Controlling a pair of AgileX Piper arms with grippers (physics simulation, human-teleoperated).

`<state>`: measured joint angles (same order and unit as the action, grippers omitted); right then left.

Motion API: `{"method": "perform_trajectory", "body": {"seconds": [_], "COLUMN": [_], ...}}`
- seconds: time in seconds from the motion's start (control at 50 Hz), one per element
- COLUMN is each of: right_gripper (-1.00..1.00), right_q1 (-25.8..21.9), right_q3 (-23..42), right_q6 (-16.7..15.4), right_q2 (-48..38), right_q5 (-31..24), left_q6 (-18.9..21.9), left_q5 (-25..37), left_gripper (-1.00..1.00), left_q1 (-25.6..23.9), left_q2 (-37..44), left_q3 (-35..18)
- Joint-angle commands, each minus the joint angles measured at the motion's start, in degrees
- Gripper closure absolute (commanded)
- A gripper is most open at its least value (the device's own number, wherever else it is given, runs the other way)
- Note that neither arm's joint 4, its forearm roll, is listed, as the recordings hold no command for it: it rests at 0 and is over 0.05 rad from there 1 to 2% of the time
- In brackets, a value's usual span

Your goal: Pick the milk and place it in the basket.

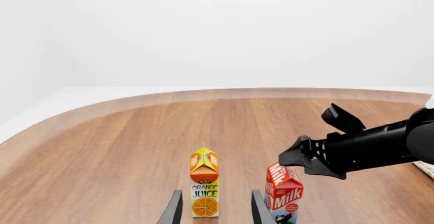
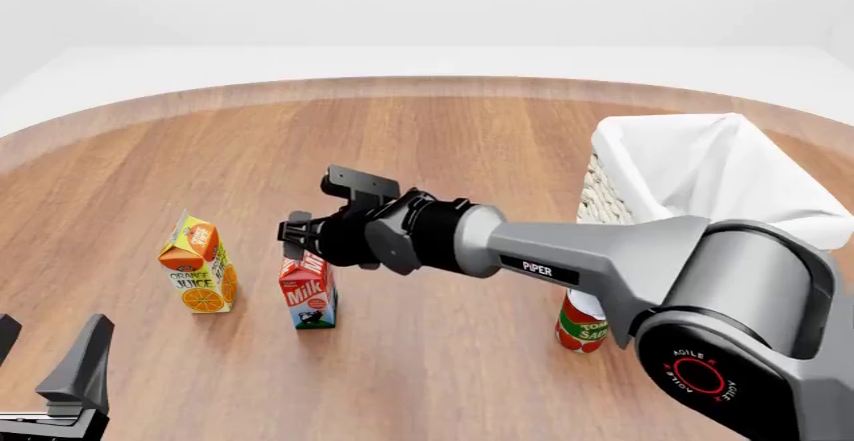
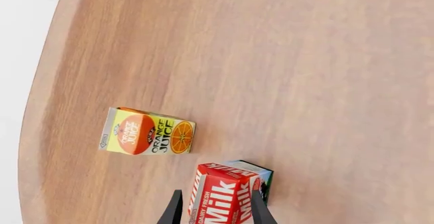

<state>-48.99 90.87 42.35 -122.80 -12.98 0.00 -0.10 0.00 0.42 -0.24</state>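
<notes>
The milk point(image 2: 308, 296) stands upright on the wooden table, a red-topped carton, with the right arm reaching across from the right. My right gripper point(image 2: 298, 236) hovers open just over its red gable. In the right wrist view the milk point(image 3: 227, 198) sits between the two spread fingers point(image 3: 174, 211). The left wrist view shows the milk point(image 1: 285, 193) under the right gripper point(image 1: 298, 159). The basket point(image 2: 721, 161), cream wicker with a white cloth lining, stands at the right of the table. My left gripper point(image 2: 54, 371) is open and empty at the near left corner.
An orange juice carton point(image 2: 198, 266) stands upright just left of the milk. A red tomato can point(image 2: 582, 323) stands near the basket's front corner, partly behind the right arm. The table's curved far edge point(image 2: 427, 83) runs across the back.
</notes>
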Motion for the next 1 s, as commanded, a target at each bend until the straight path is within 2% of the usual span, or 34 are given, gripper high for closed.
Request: {"method": "perform_trajectory", "body": {"seconds": [0.02, 1.0], "right_gripper": [-1.0, -1.0], "right_q1": [0.13, -0.32], "right_q3": [-0.23, 1.17], "right_q6": [0.1, 1.45], "right_q2": [-0.11, -2.87], "right_q5": [0.29, 0.88], "left_q6": [0.0, 0.0], "left_q5": [0.0, 0.0], "left_gripper": [-1.0, -1.0], "left_q1": [0.0, 0.0], "left_q2": [0.0, 0.0], "left_q3": [0.0, 0.0]}}
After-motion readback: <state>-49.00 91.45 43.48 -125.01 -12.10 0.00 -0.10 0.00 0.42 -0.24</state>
